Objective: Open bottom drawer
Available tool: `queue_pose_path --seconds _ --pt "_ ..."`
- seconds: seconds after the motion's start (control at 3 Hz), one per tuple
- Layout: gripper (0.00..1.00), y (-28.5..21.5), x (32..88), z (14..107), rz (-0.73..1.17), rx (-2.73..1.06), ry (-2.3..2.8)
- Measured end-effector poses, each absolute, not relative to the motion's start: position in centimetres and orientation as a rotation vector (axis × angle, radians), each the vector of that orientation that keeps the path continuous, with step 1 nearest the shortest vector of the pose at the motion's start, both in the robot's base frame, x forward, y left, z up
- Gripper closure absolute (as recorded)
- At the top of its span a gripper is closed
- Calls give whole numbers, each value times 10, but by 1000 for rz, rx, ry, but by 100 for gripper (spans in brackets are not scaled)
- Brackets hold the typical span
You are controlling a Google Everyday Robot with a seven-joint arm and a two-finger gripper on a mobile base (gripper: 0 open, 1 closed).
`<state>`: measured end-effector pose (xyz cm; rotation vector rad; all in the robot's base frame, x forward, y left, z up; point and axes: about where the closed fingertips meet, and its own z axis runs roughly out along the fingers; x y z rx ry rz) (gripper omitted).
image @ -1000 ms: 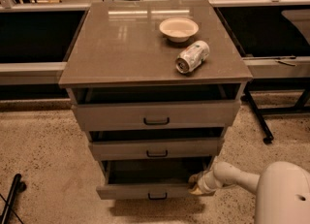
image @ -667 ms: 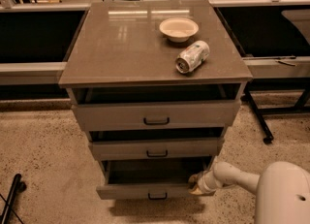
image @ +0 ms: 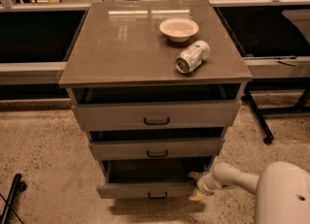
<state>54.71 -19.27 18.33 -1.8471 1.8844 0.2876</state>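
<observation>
- Low at right, against the right end of the bottom drawer's point(image: 145, 189) front: the pincer point(image: 195, 186), pale tips apart, one above the front's top edge, one by its lower corner, that end of the front between them.
- Behind it, running right: white arm point(image: 232, 177) into the rounded robot body point(image: 283, 194) at the lower right corner.
- Bottom drawer pulled out furthest of the three, dark gap behind its front, small black handle point(image: 157, 195) left of the pincer.
- Above: middle drawer point(image: 156, 148) and top drawer point(image: 155, 114), each partly out.
- Bare speckled floor point(image: 43, 160) in front and to the left; black stand foot point(image: 12, 196) near the left edge.
- On the cabinet's surface point(image: 126, 48): pale bowl point(image: 178, 28) and a can point(image: 192, 56) on its side, near the right edge.
</observation>
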Motion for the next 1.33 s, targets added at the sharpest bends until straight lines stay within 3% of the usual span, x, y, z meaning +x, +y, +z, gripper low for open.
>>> queue_pose_path --seconds 0.33,1.33 --pt "0 -193 547 183 288 -1847 1884" --pt "6 -176 512 190 426 -1906 1833"
